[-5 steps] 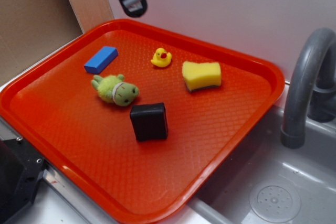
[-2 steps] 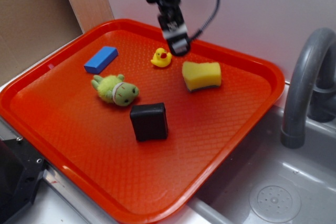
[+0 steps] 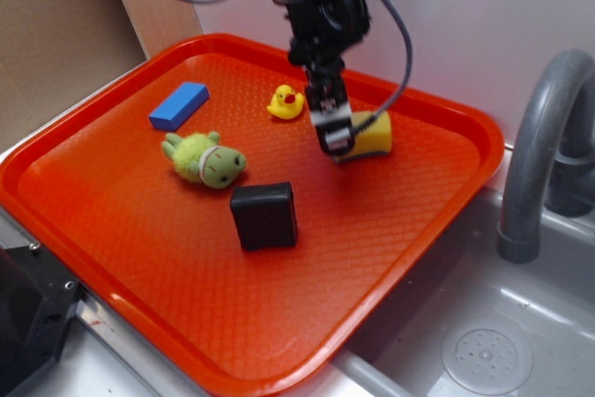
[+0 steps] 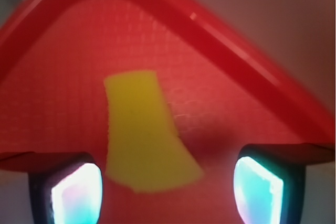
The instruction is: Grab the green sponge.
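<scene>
The green sponge (image 3: pixel 370 133) is a yellow foam block with a dark underside, lying on the red tray (image 3: pixel 139 258) toward its back right. In the exterior view my gripper (image 3: pixel 334 137) hangs low in front of the sponge's left end and covers that part. In the wrist view the sponge (image 4: pixel 142 135) lies mostly beyond my gripper (image 4: pixel 165 190), nearer the left finger. The jaws stand wide apart with the sponge's near end in view between the fingertips (image 4: pixel 76 192). The gripper is open and holds nothing.
On the tray also lie a small yellow duck (image 3: pixel 286 102), a blue block (image 3: pixel 178 105), a fuzzy green plush toy (image 3: pixel 204 160) and a black block (image 3: pixel 265 216). A grey faucet (image 3: pixel 544 146) and sink (image 3: pixel 483 350) are to the right. The tray's rim (image 4: pixel 247 61) runs close behind the sponge.
The gripper has travelled from above the tray's back edge rightward and down, past the duck, to the sponge's left end. No object on the tray has moved.
</scene>
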`<state>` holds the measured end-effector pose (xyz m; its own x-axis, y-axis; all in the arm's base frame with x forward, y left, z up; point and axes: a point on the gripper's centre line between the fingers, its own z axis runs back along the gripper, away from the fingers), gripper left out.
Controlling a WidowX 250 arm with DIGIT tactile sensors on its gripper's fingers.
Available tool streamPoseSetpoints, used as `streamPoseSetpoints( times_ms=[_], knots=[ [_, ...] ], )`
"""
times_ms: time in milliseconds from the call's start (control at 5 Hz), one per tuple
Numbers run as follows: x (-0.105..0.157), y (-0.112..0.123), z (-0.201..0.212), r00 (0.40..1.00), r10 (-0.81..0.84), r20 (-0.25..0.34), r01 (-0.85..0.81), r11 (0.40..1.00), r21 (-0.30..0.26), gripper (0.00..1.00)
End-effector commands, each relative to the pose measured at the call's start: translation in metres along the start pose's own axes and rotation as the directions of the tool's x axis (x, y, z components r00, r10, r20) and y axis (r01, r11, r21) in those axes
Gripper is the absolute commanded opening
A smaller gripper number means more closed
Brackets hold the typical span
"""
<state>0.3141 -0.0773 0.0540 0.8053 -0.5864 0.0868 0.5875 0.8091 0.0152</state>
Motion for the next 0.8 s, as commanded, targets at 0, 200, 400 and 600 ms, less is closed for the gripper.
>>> streamPoseSetpoints(
  times_ms=[0, 200, 400, 600],
  knots=[
    [0.011, -0.030, 0.001, 0.995, -0.049, 0.087, 0.055, 0.996, -0.063, 1.00],
    [0.010, -0.036, 0.003, 0.994, -0.057, 0.095, 0.061, 0.997, -0.042, 0.00],
    [0.004, -0.032, 0.017, 0.992, -0.013, 0.123, 0.012, 1.000, 0.005, 0.00],
    [-0.006, -0.031, 0.044, 0.985, 0.049, 0.167, -0.057, 0.997, 0.044, 0.00]
  ],
)
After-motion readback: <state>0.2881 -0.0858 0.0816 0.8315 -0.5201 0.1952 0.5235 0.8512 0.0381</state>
